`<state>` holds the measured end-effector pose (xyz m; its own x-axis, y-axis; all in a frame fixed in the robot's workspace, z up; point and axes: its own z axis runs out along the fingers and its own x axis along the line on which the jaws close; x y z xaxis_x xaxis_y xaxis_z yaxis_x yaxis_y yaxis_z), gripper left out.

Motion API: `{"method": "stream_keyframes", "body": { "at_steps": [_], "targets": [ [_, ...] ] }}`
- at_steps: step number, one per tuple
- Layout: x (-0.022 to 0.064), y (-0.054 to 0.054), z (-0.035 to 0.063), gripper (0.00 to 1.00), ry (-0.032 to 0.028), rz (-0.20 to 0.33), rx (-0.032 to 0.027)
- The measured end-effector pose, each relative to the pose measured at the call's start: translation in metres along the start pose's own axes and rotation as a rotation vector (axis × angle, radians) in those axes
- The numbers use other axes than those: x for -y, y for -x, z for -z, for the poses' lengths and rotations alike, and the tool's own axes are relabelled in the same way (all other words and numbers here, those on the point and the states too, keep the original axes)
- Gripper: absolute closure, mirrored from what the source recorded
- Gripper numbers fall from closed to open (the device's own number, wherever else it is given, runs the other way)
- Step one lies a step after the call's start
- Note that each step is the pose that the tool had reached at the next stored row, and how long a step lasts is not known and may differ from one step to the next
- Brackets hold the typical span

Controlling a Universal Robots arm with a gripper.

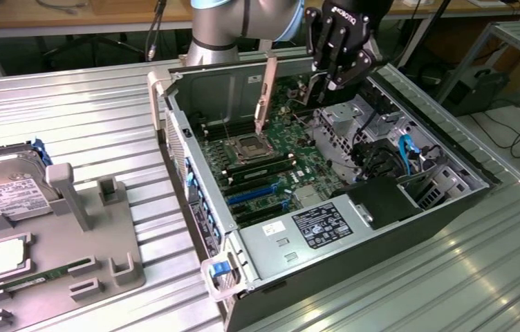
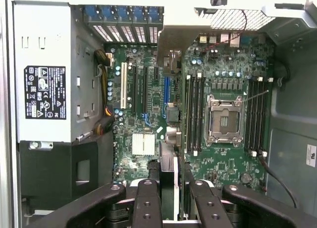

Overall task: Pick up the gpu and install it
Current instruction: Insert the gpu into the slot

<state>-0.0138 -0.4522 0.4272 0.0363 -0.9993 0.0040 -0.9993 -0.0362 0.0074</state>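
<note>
Where the card is held: the black, multi-link gripper [image 1: 330, 83] is closed on one end of the gpu [image 1: 264, 97], a thin dark board with a narrow silver bracket at its other end.
Position: the gpu hangs above the open dark metal computer case [image 1: 453, 204], over the green motherboard [image 1: 279, 149], and is not yet seated. In the wrist view the gpu [image 2: 168, 178] shows edge-on, roughly in line with the long blue expansion slot [image 2: 166, 91].
Risk, alignment: a small skew between the card edge and the slot would likely land the contacts on the slot's wall. Pressing down then could bend the board or the card.
Risk, bracket: the silver strip could catch the case wall beside the row of blue-clipped rear openings [image 2: 124, 25] rather than slide into place.
Risk, grip: held by one end only, the card may pivot or slip between the fingers under load.
Risk, neighbours: the square silver processor socket [image 2: 224, 120] and the black memory slots [image 2: 194, 114] lie just beside the card's line, so a sideways drift could strike them.
</note>
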Motion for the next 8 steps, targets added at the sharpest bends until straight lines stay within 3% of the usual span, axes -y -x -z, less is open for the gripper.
{"method": "stream_keyframes", "body": {
  "at_steps": [8],
  "targets": [
    [-0.0112,0.000,-0.0006,0.73,-0.0001,0.015,0.0000]
  ]
}}
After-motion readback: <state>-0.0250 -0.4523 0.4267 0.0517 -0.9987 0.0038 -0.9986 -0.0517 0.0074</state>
